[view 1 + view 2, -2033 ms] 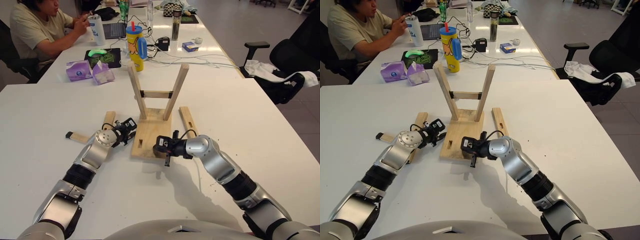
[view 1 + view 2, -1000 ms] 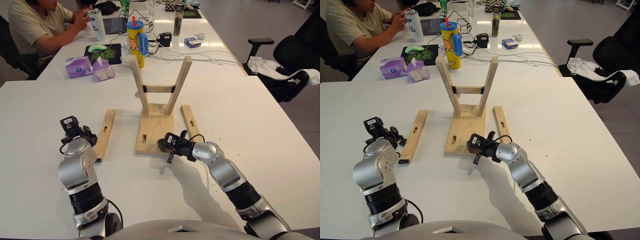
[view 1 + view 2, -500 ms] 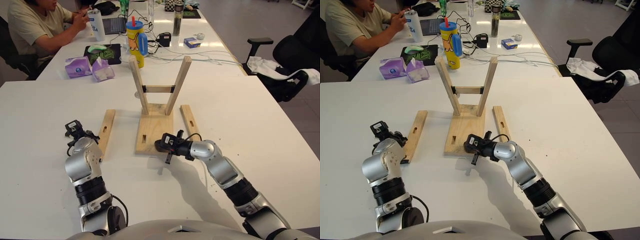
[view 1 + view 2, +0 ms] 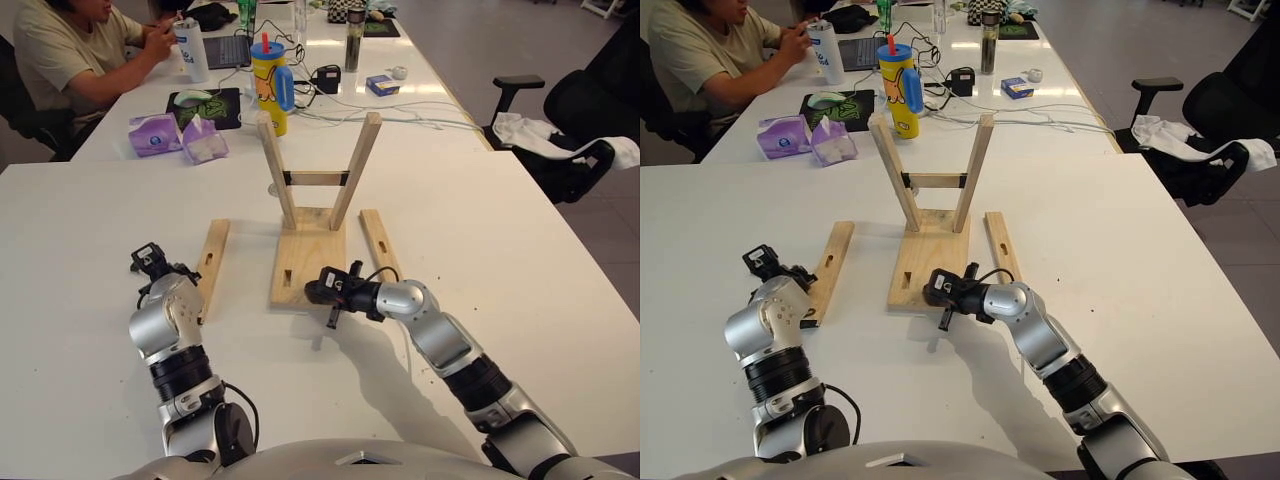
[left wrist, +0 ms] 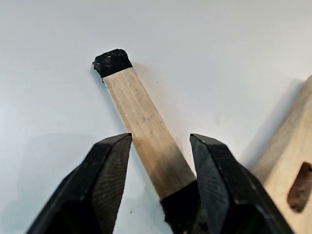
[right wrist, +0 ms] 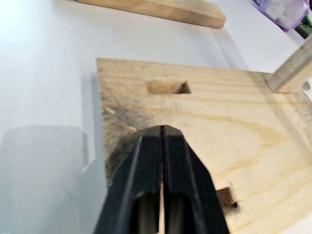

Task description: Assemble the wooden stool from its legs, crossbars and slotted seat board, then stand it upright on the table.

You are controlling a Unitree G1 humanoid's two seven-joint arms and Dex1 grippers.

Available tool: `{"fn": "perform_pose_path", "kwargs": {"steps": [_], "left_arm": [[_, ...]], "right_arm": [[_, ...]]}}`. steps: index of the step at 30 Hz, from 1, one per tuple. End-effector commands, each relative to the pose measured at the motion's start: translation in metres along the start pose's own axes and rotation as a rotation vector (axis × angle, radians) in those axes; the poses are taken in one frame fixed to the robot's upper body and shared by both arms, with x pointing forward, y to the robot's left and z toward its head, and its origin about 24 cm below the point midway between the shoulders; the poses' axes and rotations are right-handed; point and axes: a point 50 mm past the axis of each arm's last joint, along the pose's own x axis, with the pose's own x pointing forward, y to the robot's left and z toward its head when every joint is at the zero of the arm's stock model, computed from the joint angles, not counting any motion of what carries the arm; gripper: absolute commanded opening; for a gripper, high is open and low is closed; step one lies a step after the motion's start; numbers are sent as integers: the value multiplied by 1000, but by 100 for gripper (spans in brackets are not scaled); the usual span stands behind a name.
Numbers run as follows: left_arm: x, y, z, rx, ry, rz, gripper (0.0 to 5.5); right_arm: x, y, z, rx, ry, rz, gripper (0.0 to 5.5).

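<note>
So the left pincer (image 5: 160,138) has its jaws spread, straddling the black-tipped crossbar (image 5: 139,114). It lies flat on the worktop (image 4: 80,230) just left of the loose leg (image 4: 212,262), long axis slanting away to the left. The right pincer (image 6: 162,134) is pressed together at the near edge of the seat board (image 6: 219,107).

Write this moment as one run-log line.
left gripper: open astride crossbar | right gripper: shut at seat board edge | fitted legs: two | loose legs: two

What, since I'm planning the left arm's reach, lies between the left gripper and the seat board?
A loose slotted leg lies flat between the left gripper and the seat board; the left eye view shows it.
</note>
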Motion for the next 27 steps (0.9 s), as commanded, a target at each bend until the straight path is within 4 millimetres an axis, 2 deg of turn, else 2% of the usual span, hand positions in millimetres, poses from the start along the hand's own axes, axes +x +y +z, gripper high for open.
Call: {"fn": "perform_pose_path", "kwargs": {"steps": [1,9,13,16,21,24,27], "left_arm": [[-2,13,-11,73,66,17,224],[7,14,-17,101,199,7,224],[6,26,-17,-10,298,22,224],[6,34,-9,-31,313,39,224],[16,45,-1,51,368,34,224],[24,54,2,165,423,15,224],[30,64,17,257,425,9,224]], "right_arm": [[3,8,-8,36,37,11,0],[4,10,-6,51,33,-21,0],[4,9,-2,51,29,-42,0],[4,9,-2,60,29,-55,0],[5,8,3,76,21,-84,0],[6,7,7,98,10,-111,0],[8,8,10,118,4,-132,0]]}}
